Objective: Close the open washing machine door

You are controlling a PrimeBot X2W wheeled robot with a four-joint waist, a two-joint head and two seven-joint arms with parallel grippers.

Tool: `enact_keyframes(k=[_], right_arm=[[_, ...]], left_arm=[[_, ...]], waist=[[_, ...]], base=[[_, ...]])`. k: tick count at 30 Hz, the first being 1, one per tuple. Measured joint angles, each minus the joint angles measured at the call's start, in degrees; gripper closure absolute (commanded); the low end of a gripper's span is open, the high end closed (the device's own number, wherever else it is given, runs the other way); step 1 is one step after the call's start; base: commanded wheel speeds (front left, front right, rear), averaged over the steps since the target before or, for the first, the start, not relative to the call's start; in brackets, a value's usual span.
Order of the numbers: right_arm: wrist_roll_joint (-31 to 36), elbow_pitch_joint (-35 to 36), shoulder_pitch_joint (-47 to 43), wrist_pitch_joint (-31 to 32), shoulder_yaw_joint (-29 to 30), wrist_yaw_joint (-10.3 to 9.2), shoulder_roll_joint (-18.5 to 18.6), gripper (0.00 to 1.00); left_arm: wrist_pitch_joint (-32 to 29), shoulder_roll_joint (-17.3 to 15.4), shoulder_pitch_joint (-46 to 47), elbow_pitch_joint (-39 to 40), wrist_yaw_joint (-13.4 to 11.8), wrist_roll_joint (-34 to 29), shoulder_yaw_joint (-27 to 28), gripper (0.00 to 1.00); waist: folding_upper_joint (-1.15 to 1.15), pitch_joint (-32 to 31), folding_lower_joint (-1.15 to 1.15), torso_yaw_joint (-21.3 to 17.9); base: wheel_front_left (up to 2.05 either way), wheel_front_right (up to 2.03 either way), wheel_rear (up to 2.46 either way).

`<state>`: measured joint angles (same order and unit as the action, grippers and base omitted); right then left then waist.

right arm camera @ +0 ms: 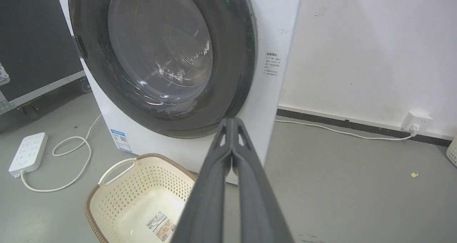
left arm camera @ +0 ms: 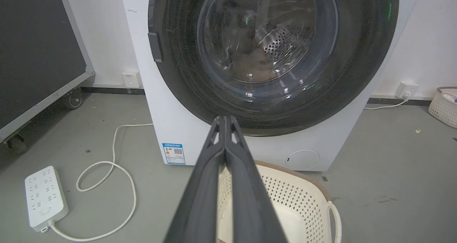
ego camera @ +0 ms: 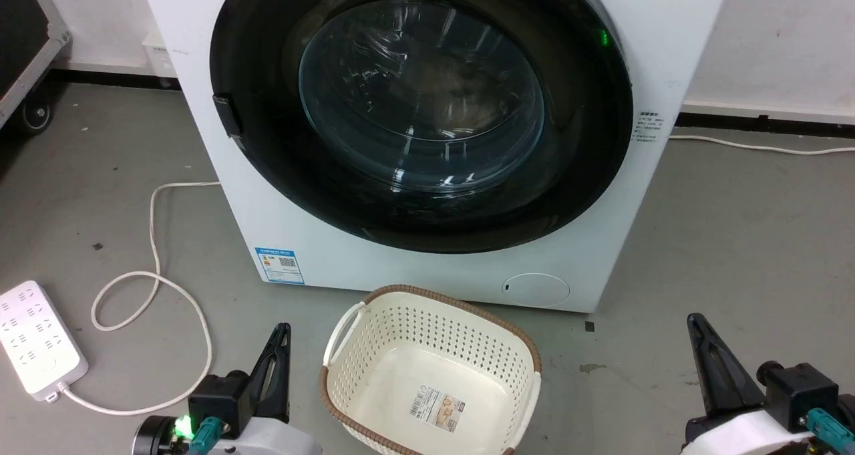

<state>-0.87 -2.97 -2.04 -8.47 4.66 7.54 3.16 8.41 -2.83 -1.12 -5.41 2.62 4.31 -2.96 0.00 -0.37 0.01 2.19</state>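
Well, the washing machine door (ego camera: 421,107) sits upper centre, seemingly flush on the washing machine (ego camera: 434,274), left claw (ego camera: 282,335) and right claw (ego camera: 696,323) pinched shut, empty, at the bottom corners; it's rigid, heavy, glossy-slick, so press the rim by the latch tab (ego camera: 227,115), not the glass.

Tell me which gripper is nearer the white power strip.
Left. The left gripper sits right of the power strip; the right gripper lies far off, beyond the laundry basket.

Grey floor (ego camera: 735,241) carries the washing machine (ego camera: 280,228), a cream basket (ego camera: 434,328), a power strip (ego camera: 37,338), perhaps debris specks (ego camera: 98,246).
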Motion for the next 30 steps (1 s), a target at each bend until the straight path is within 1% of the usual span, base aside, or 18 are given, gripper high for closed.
enact_keyframes(k=[30], right_arm=[[0.3, 1.1, 0.5, 3.5, -1.9, 0.00, 0.0, 1.00]], left_arm=[[-3.4, 0.0, 0.2, 2.2, -1.0, -1.6, 1.2, 1.00]], waist=[[0.00, 0.2, -0.01, -0.9]], base=[[0.00, 0.00, 0.00]])
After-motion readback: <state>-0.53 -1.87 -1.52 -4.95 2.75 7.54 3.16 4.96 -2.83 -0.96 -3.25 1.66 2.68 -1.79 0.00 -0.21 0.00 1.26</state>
